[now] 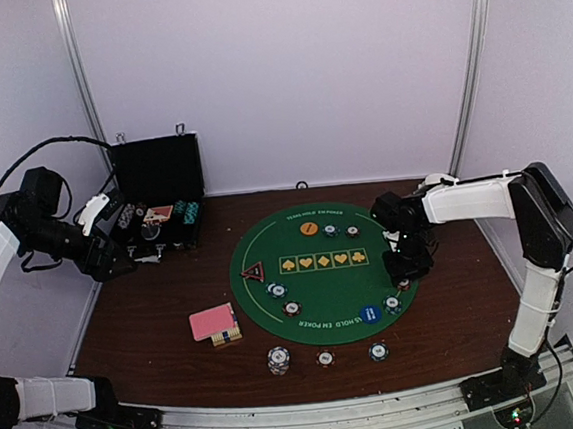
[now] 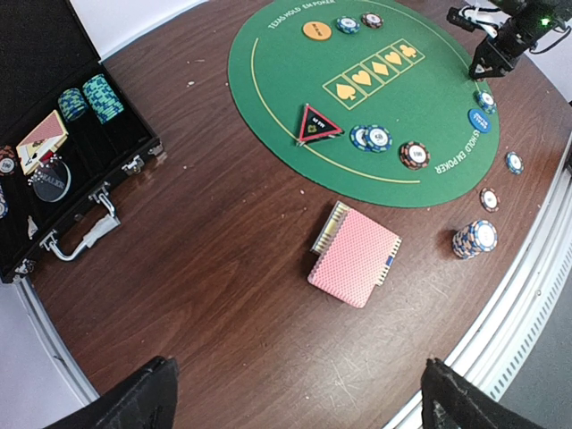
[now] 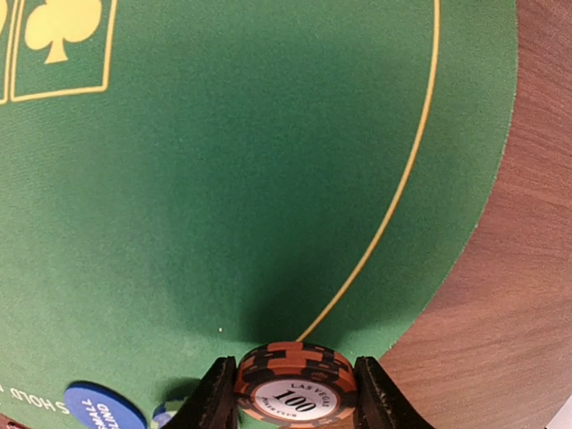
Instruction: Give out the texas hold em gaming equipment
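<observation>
The brown table [image 1: 156, 326] carries a green mat [image 1: 323, 292], black case [image 1: 160, 200], pink-backed cards [image 1: 213, 322] and chips [image 1: 278, 360].

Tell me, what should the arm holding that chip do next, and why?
Probably lower and let go: the right gripper is shut on an orange-black chip that seems to hang just above the edge of the green mat, near the blue disc.
</observation>
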`<state>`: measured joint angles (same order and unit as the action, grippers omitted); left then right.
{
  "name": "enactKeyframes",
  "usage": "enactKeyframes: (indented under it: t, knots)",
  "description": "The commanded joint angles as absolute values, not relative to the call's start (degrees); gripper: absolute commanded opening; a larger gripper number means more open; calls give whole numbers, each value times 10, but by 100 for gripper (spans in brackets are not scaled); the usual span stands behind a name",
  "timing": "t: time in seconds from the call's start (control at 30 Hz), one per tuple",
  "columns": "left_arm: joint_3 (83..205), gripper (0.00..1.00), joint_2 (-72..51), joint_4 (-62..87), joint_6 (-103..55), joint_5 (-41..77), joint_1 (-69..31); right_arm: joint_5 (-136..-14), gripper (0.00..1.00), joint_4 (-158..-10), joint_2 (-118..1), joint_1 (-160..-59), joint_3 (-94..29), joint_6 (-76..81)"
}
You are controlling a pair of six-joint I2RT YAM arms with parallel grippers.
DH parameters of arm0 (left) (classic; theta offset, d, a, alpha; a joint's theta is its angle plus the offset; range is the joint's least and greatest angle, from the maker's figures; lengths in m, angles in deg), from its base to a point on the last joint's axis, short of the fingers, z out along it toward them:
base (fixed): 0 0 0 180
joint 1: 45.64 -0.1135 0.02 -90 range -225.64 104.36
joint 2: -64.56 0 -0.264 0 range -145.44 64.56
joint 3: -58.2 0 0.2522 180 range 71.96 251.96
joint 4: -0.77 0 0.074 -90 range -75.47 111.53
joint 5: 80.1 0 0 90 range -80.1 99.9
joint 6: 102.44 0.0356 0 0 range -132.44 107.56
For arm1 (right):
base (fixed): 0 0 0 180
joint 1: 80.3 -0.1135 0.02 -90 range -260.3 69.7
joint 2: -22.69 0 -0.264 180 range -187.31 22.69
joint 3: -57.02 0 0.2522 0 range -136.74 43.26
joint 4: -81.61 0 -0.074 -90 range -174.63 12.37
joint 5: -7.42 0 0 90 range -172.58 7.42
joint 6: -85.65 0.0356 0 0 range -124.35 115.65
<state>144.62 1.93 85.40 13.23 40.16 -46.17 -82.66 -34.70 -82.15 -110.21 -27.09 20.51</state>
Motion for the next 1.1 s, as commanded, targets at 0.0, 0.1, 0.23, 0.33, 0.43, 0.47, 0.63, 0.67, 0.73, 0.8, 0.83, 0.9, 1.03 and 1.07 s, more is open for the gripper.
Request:
enactKeyframes:
  t: [0.0, 0.1, 0.23, 0.33, 0.43, 0.47, 0.63, 0.67, 0.73, 0.8, 0.83, 0.9, 1.03, 1.07]
  knots:
    - [1459, 98, 20, 858, 143, 409, -459, -834, 31, -369, -838, -1099, -268, 213]
    - [1460, 98, 20, 860, 144, 407, -460, -834, 36, -372, -846, -1099, -270, 211]
    - [1459, 98, 20, 863, 146, 407, -459, -833, 56, -372, -851, -1099, -267, 212]
    - [1458, 98, 20, 863, 147, 408, -459, -837, 64, -368, -844, -1100, -266, 211]
    - [1458, 97, 19, 863, 147, 409, -460, -850, 68, -351, -828, -1103, -279, 208]
    - [1457, 97, 19, 863, 147, 409, -459, -856, 69, -341, -820, -1106, -285, 205]
    - [1453, 97, 21, 863, 147, 409, -459, -898, 69, -288, -781, -1157, -341, 197]
    - [1451, 98, 21, 863, 147, 409, -459, -903, 69, -277, -775, -1176, -357, 197]
    - [1447, 98, 22, 863, 147, 406, -459, -907, 71, -261, -766, -1219, -388, 197]
    - [1445, 97, 23, 863, 148, 403, -459, -905, 73, -248, -764, -1272, -420, 198]
    - [1444, 98, 23, 863, 148, 402, -459, -902, 74, -242, -769, -1300, -435, 198]
    - [1443, 98, 23, 863, 147, 404, -459, -893, 77, -229, -786, -1355, -472, 199]
    - [1442, 98, 24, 863, 148, 406, -459, -879, 83, -206, -851, -1458, -549, 188]
    - [1442, 98, 25, 863, 148, 406, -459, -872, 85, -202, -868, -1475, -568, 184]
